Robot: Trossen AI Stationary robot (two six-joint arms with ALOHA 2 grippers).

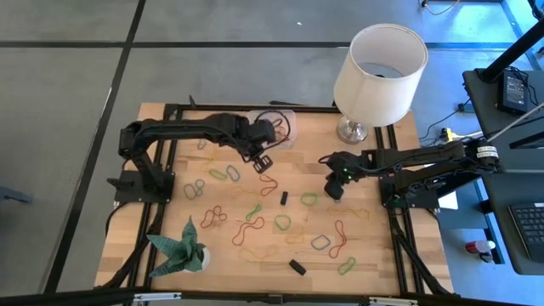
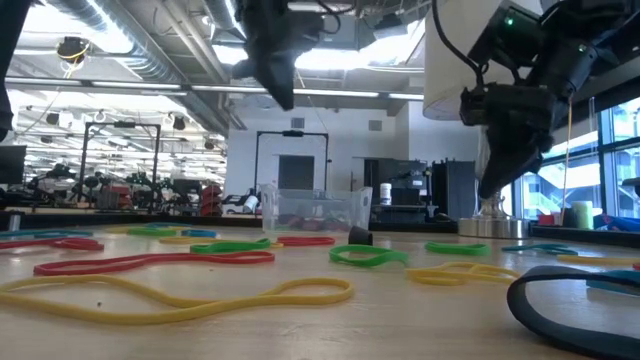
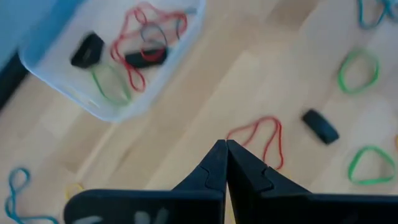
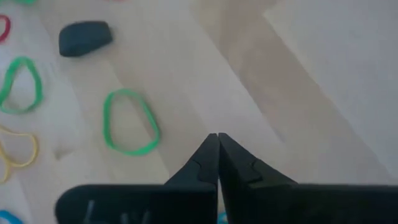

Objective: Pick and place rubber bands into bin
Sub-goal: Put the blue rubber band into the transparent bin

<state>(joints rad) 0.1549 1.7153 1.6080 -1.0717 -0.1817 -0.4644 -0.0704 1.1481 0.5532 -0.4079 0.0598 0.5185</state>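
While both pincers sit pinched closed and empty, you see left gripper (image 1: 263,160) near bin (image 1: 285,127) at table's (image 1: 170,221) far edge, right gripper (image 1: 335,189) mid-table. Rubber bands (image 1: 280,223) scattered flat: light, floppy, stretchy. Pinch one strand of green band (image 4: 129,121).

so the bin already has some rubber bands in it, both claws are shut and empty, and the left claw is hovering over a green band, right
Not quite. The left wrist view shows the left claw, shut and empty, above a red rubber band, not a green one. The rest holds: the bin holds red and green bands, and the right claw is shut and empty.
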